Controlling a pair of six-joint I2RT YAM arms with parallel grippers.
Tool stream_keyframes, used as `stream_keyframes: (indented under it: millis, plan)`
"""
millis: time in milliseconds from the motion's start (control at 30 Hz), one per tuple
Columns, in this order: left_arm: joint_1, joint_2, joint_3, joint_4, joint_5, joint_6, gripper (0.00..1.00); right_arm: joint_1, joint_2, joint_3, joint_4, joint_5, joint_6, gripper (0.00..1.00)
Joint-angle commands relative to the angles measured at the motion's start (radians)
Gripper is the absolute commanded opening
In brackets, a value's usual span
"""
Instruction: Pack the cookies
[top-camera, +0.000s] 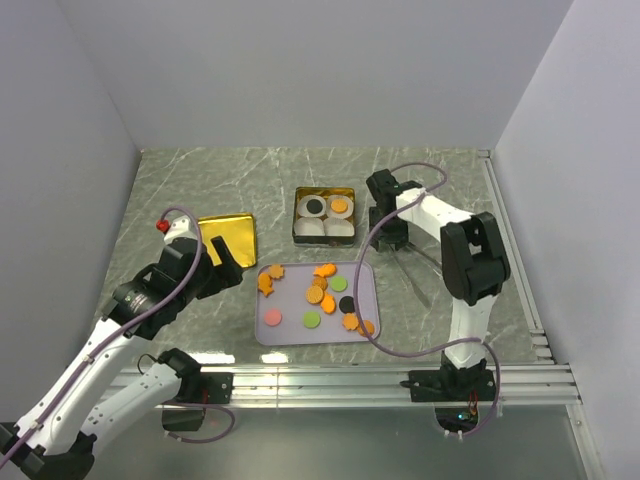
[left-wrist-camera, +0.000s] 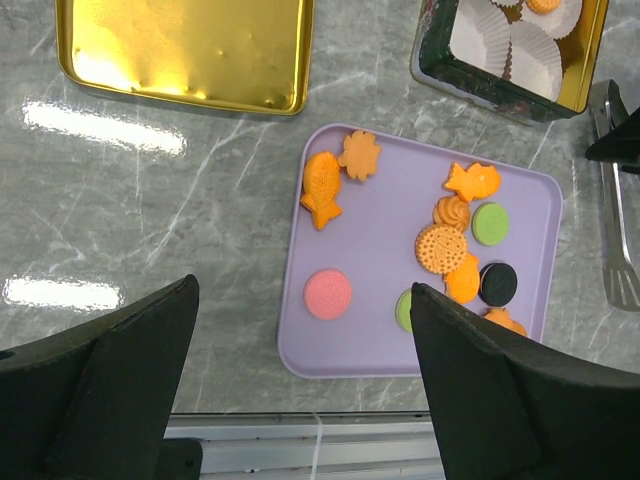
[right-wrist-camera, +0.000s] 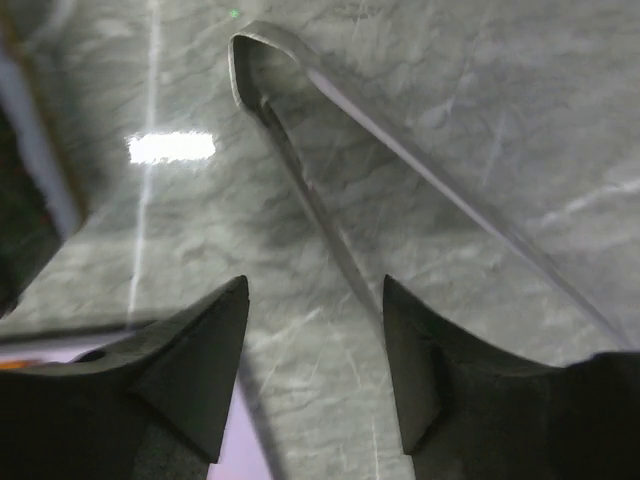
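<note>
Most of the small flat cookies (left-wrist-camera: 440, 248), orange ones plus a few green, black and pink discs, lie scattered on a lavender rectangular plastic tray (left-wrist-camera: 370, 300) on the grey marbled surface (left-wrist-camera: 150, 200). One black and one orange sit in white paper cups (left-wrist-camera: 530, 55) inside the gold square tin (left-wrist-camera: 480, 88) just behind it. The left jaws hang wide apart and empty above the tray's near-left edge, near a flat gold lid (left-wrist-camera: 180, 50); the right jaws, also spread and holding nothing, hover over metal tongs (right-wrist-camera: 450, 190) lying right of the tray
</note>
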Motion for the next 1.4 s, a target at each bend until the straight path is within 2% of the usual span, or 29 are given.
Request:
stream_keyframes:
  millis: [0,67,200,400,667,767,867,900,1033,1067,1167,1200,1300,1367]
  plan:
    - [-0.004,-0.01,0.019,0.012,-0.023,-0.012,0.93,0.001,0.042,0.034,0.046,-0.035,-0.02,0.58]
    - [-0.002,-0.012,0.019,0.01,-0.028,-0.014,0.93,0.001,0.054,0.019,0.06,-0.055,-0.005,0.53]
    - [-0.004,-0.015,0.019,0.013,-0.026,-0.014,0.93,0.001,0.046,-0.044,0.093,-0.081,0.023,0.35]
    - [-0.004,-0.001,0.017,0.015,-0.02,-0.009,0.93,0.009,-0.01,-0.074,0.071,-0.058,0.04,0.17]
    - [-0.004,0.011,0.017,0.013,-0.022,-0.008,0.93,0.168,-0.242,-0.092,-0.02,0.011,0.078,0.08]
    - [-0.004,0.011,0.019,0.013,-0.02,-0.009,0.93,0.248,-0.314,-0.066,-0.066,0.006,0.124,0.0]
    - [-0.002,0.01,0.017,0.022,0.0,0.006,0.95,0.259,-0.399,-0.049,-0.068,-0.078,0.178,0.0]
    - [-0.002,0.011,0.019,0.027,0.01,0.014,0.98,0.259,-0.424,-0.048,-0.034,-0.154,0.192,0.0]
    - [-0.002,0.028,0.037,0.11,0.206,0.133,0.99,0.256,-0.524,-0.034,0.11,-0.378,0.276,0.0]
    - [-0.002,0.028,0.043,0.177,0.327,0.151,0.99,0.259,-0.529,-0.003,0.147,-0.409,0.291,0.0]
    - [-0.002,0.019,0.039,0.325,0.546,0.092,0.99,0.254,-0.514,0.095,0.176,-0.504,0.342,0.0]
    - [-0.004,0.011,0.013,0.437,0.582,0.071,0.99,0.253,-0.507,0.118,0.204,-0.533,0.356,0.0]
    - [-0.002,-0.016,-0.041,0.633,0.667,0.005,1.0,0.25,-0.468,0.211,0.224,-0.615,0.41,0.0]
    - [-0.004,-0.006,-0.046,0.68,0.701,-0.012,1.0,0.25,-0.446,0.248,0.235,-0.659,0.445,0.0]
